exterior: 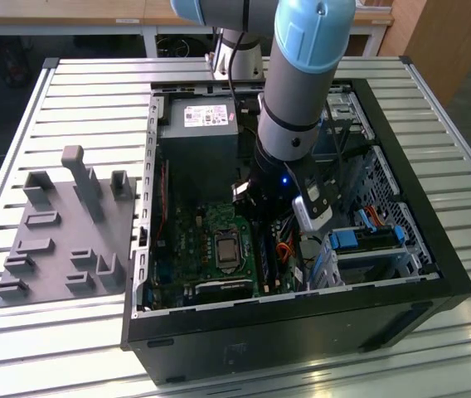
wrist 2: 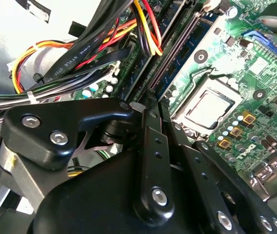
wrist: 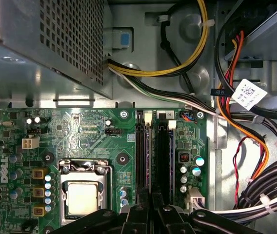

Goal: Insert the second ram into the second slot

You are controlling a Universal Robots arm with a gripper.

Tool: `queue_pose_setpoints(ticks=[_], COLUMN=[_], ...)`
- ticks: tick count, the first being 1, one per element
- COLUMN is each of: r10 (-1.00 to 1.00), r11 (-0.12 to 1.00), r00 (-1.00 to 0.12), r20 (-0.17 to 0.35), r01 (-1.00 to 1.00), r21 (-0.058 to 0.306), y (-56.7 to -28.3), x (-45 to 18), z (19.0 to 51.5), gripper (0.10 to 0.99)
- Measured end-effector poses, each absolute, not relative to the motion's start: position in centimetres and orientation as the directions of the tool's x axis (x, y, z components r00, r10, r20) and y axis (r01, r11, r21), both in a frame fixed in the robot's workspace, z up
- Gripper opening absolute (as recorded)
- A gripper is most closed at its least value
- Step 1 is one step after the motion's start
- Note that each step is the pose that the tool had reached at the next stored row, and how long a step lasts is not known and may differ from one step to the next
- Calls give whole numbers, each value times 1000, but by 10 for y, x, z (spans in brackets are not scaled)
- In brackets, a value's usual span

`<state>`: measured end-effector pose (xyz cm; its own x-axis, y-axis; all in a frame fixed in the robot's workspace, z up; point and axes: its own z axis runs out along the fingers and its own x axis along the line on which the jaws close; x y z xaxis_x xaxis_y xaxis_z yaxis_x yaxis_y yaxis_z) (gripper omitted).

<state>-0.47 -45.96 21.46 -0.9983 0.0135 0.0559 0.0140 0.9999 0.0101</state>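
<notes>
Gripper (wrist: 150, 202) is down inside the open computer case (exterior: 302, 332), low over the motherboard (wrist: 80, 136) and right at the near end of the two memory slots (wrist: 151, 151). The slots lie side by side with their long axes parallel. In both wrist views they run straight away from the gripper, so it's lined up along them, not across. In the first wrist view its centreline sits about between the two slots; can't say which one it's over. Can't tell whether the gripper is clamped on anything. The second ram stick isn't separable from the dark slot bodies: if carried, it's edge-on under the gripper; if seated, it reads as one of the dark strips. Processor socket (wrist: 82, 197) is just beside the slots on one flank, and a bundle of cables (wrist: 255, 141) is near the other, so side room is tight. Case sits on a slatted metal table (exterior: 70, 99), with a grey fixture tray (exterior: 61, 240) right beside it at the exterior view's left.
</notes>
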Motion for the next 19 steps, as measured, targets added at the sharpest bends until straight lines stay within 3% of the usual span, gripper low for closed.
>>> queue_pose_setpoints(ticks=[19], r10=[13], r11=[1000], r00=[-998], r20=[56], r01=[14], r21=[10], y=[-460], x=[-5], z=[210], gripper=[137])
